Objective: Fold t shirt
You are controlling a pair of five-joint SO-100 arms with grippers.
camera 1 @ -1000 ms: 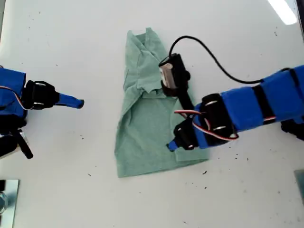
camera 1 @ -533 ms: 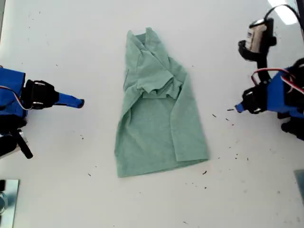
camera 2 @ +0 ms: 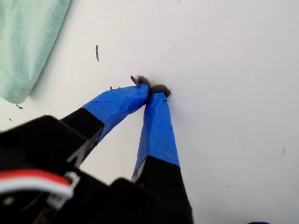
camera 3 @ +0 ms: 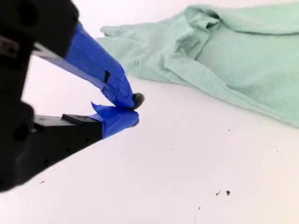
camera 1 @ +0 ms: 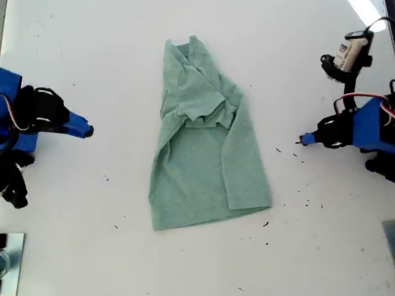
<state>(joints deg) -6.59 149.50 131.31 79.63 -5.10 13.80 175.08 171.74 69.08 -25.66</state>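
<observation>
Exterior view shows the t shirt (camera 1: 207,148) half-folded mid-table (camera 1: 123,259), well apart from my first gripper (camera 1: 302,140) at that view's right and my second gripper (camera 1: 88,131) at its left, both clenched empty; next grasp should pinch one hem corner cleanly.

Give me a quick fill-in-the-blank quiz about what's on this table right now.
1. The colour of the t-shirt is pale ___.
2. It lies on a table whose colour is ___.
3. My first gripper holds ___.
4. My second gripper has its jaws ___.
Missing words: green; white; nothing; shut.
</observation>
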